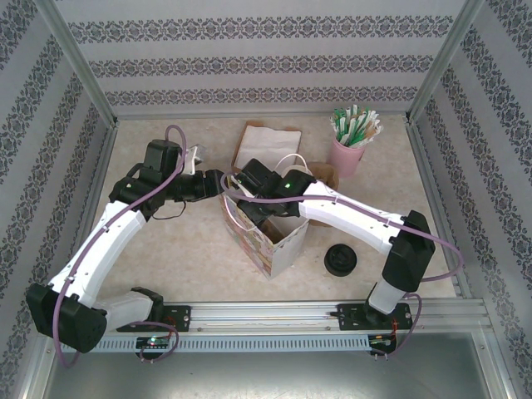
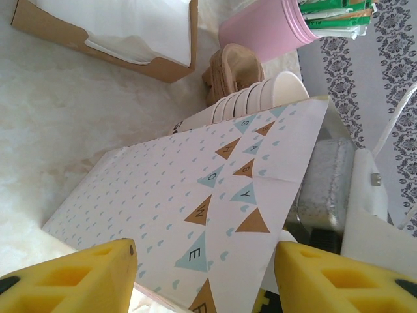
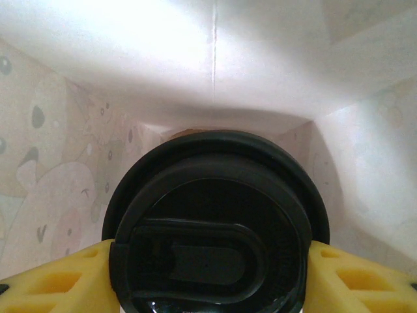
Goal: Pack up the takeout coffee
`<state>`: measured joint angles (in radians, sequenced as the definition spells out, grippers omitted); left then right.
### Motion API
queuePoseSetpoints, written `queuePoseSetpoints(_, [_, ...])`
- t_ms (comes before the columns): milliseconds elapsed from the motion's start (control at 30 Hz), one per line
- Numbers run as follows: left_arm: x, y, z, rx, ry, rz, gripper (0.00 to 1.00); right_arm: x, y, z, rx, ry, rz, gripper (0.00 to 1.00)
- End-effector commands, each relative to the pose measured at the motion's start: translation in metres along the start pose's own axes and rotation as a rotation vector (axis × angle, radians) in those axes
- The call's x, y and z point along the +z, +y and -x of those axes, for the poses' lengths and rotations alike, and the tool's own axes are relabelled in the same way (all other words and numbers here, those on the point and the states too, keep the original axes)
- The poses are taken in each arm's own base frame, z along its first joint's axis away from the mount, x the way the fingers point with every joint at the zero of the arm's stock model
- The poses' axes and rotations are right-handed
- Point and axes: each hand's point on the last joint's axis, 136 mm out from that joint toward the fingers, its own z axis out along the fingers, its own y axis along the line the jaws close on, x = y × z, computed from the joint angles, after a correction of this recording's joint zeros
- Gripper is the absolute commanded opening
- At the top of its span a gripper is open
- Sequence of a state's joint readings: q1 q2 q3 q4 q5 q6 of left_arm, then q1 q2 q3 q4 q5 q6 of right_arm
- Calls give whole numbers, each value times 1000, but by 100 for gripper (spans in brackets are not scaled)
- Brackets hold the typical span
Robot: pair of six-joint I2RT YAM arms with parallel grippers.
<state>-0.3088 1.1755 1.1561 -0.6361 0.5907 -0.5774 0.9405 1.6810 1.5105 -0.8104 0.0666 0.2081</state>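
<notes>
**A:** Where's the takeout coffee [image 3: 215, 228]?

**B:** Down inside the gift bag [image 1: 278, 245], black lid up, with the bag's pale walls all round it. The right tool [image 3: 212, 264] is clamped on it, a yellow finger pressed in at each side just under the lid's rim.

**A:** How will it handle?

**B:** My guess is a thin paper wall that dents under a hard squeeze, and a lid that could pop off. I can't see whether it's full, so I'd treat it as top-heavy and keep it upright. Holding the cup body below the lid looks right.

**A:** And the bag?

**B:** Probably stiff paper but light. It stands open on the bench [image 1: 191, 249]. The left tool [image 2: 205, 257] straddles its outer panel with fingers well apart. I can't tell whether it's gripping or only bracing.

**A:** Anything to read?

**B:** Bunting flags on that panel spell S-H-O-W-E on one string and B-Y on another, and the rest is cut off. Nothing on the lid is legible.

**A:** And beyond the bag?

**B:** A stack of lidless cups [image 2: 260, 98] just behind it, then a pink cup [image 2: 260, 29] of green-and-white sticks and a napkin box [image 2: 98, 45].
</notes>
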Motion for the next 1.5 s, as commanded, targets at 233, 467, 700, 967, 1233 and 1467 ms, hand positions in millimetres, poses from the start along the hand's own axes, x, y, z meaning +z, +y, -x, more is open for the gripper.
queuePoseSetpoints(233, [-10,-10,4,21,-47,-15,58,28,-5,-25,-23,88,-35,60])
queuePoseSetpoints(467, [-23,-14,9,47,-97,0,59,38,-6,-32,-19,130,-42,60])
queuePoseSetpoints(700, [-44,-3,23,64,-221,100,59,45,-8,-48,-13,201,-54,60])
queuePoseSetpoints(967, [-52,6,30,47,-294,151,60,56,-13,-70,16,314,-75,61])
queuePoseSetpoints(1233, [-46,12,29,32,-283,162,60,70,-16,-99,33,449,-95,61])
queuePoseSetpoints(1467, [-42,14,27,26,-268,161,60,82,-15,-121,58,518,-88,61])
